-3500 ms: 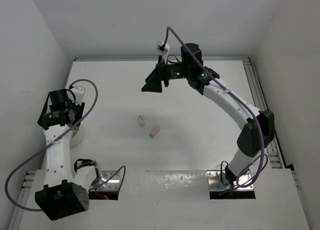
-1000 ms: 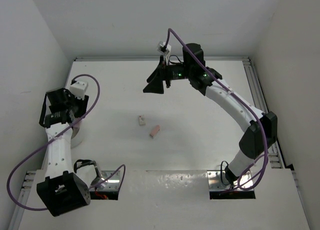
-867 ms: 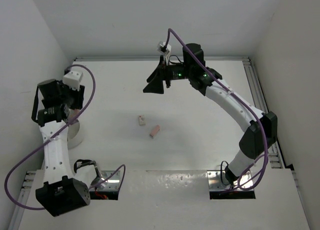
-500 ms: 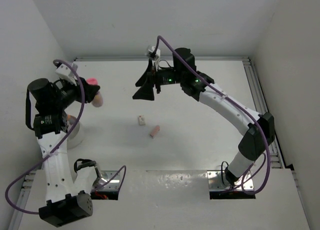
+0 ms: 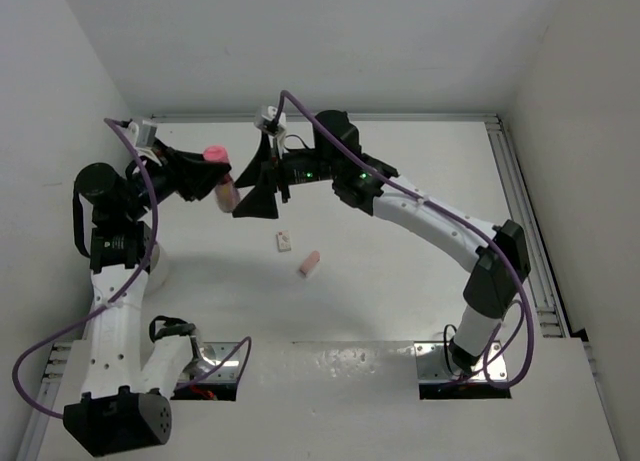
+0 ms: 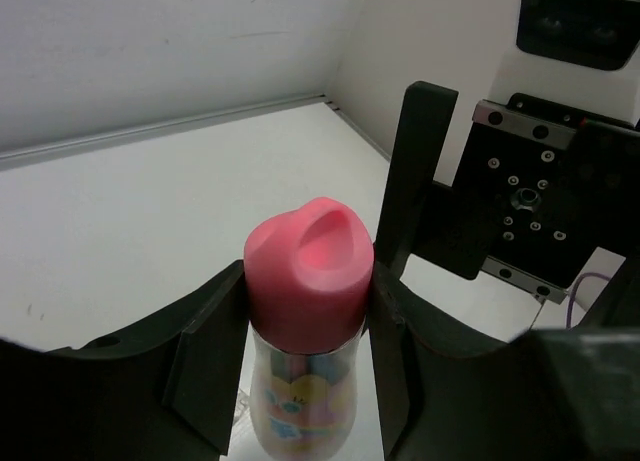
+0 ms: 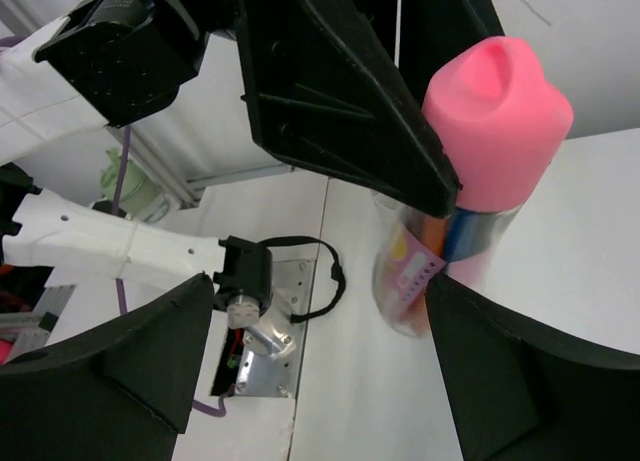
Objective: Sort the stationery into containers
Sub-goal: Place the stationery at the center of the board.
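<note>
While left tool [image 6: 305, 321] grips the pink cup [image 6: 308, 271], right tool [image 7: 320, 291] gapes close beside.

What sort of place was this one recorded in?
Most likely a lab robot cell: a white table boxed in by plain white walls, left arm and right arm bolted at its near edge, aluminium rail alongside.

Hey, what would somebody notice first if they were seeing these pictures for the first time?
The eye goes first to the pink-topped cup, with coloured pens showing through its clear side. The left gripper holds it above the table's far left. The right gripper is right beside it, jaws open. On the bare white table, a whitish eraser and a pink eraser lie near the middle.
</note>
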`<state>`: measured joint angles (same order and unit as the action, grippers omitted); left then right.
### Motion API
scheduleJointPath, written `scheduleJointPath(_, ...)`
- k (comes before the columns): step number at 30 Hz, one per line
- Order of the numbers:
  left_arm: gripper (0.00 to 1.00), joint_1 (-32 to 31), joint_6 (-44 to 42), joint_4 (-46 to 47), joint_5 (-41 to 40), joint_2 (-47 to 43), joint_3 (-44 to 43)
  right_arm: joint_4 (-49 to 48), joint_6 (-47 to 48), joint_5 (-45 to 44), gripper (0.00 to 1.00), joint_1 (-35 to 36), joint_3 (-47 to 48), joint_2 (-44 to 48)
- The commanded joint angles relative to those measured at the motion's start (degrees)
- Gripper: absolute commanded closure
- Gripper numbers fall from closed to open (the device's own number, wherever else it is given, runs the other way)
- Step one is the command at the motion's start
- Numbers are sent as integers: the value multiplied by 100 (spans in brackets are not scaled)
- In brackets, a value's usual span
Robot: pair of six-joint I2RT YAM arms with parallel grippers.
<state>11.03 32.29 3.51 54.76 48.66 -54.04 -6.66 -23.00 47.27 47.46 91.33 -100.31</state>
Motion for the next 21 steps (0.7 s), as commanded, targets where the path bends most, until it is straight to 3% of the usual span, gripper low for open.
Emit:
scheduleJointPath(1, 100, -311, 453, 634, 44, 20, -282, -433, -29, -191, 15, 53, 227, -155)
scheduleJointPath(13, 100, -970, 383, 590, -449, 90, -335, -459, -187, -587, 19, 70, 649, -551)
scheduleJointPath(14, 100, -980, 392, 590, -466, 91, -335, -494, -187, -596, 25, 70, 597, -533)
scheduleJointPath(15, 100, -1006, 383, 598, -475, 91, -335, -529, -178, -657, 40, 61, 553, -498)
scheduleJointPath(17, 99, -1015, 339, 555, -554, 73, -326, -644, -169, -736, 56, 18, 404, -437)
scheduleJointPath(18, 94, -1006, 235, 450, -641, 47, -344, -740, -178, -780, 69, -35, 273, -367)
scheduleJointPath(19, 74, -989, 173, 388, -703, 29, -361, -793, -204, -815, 75, -79, 184, -331)
scheduleJointPath(21, 52, -962, 6, 56, -861, -6, -440, -942, -222, -956, 90, -193, 0, -173)
